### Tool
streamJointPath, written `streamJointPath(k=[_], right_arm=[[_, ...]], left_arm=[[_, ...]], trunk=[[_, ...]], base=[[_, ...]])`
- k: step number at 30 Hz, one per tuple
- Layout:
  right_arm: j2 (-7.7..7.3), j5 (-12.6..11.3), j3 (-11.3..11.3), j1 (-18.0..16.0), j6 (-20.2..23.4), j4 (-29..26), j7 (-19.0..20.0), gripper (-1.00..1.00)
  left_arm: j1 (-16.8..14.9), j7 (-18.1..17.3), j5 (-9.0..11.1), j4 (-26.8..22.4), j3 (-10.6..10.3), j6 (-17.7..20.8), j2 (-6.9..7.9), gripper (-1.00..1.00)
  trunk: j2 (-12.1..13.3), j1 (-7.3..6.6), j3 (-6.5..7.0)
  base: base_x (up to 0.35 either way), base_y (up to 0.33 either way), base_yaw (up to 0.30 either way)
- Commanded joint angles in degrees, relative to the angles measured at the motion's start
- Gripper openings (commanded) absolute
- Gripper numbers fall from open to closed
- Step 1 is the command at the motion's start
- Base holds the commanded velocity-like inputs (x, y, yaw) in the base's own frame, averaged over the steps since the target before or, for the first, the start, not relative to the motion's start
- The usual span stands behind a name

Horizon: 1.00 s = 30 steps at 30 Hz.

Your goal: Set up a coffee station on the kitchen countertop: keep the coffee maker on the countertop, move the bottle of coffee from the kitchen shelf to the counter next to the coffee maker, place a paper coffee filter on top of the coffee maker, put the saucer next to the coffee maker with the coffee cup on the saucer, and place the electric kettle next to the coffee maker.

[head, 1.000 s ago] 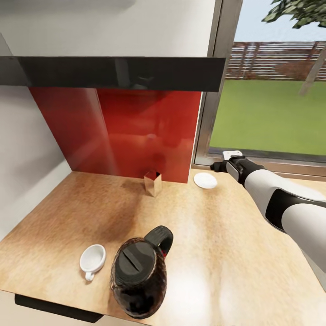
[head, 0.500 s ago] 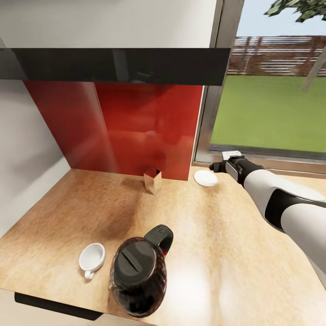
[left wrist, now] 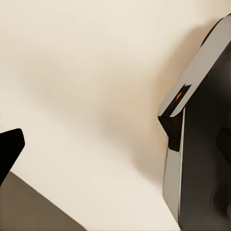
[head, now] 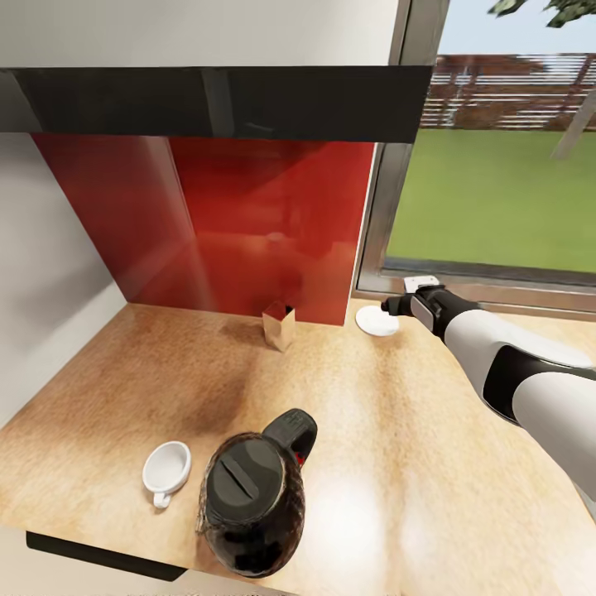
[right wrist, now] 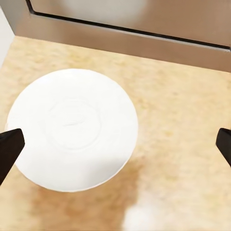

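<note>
Creeping forward, the right tool (right wrist: 115,144) now hangs over the saucer (head: 377,322), released; next it must lower and pinch the rim.

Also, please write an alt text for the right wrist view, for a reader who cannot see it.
A white saucer lies flat on the light wood-grain countertop, between the two dark fingertips of the open right hand. A grey window frame runs behind it.

The light wood-grain bench (head: 397,430) carries a clear glass kettle with black lid (head: 252,501) at its near edge, a tiny white cup (head: 166,470) just beside it, a small brown paper bag (head: 279,325) and a flat white saucer (head: 377,320) well beyond the kettle, by the back wall.
</note>
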Motion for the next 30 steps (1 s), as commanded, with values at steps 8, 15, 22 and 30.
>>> streamJointPath(k=[8,15,22,30], right_arm=[[0.00,0.6,-0.3,-0.1,-0.1,0.2,2.8,1.00],[0.31,0.8,-0.3,-0.1,-0.7,0.4,5.1,1.00],[0.54,1.1,-0.3,-0.1,-0.9,0.7,7.1,1.00],[1.13,1.2,-0.3,0.0,-2.1,0.7,7.2,1.00]], left_arm=[[0.0,-0.4,0.4,-0.1,0.0,0.0,-0.05,1.00],[0.0,-0.4,0.4,-0.1,0.0,0.0,-0.07,1.00],[0.0,-0.3,0.5,0.0,0.0,-0.1,-0.07,1.00],[0.0,-0.4,0.5,-0.1,0.0,-0.1,-0.24,1.00]], trunk=[[-0.1,0.03,-0.83],[-0.1,0.03,-1.48],[-0.1,0.03,-1.82],[-0.1,0.03,-1.86]], base=[[0.000,0.000,0.000],[0.000,0.000,0.000],[0.000,0.000,0.000],[0.000,0.000,0.000]])
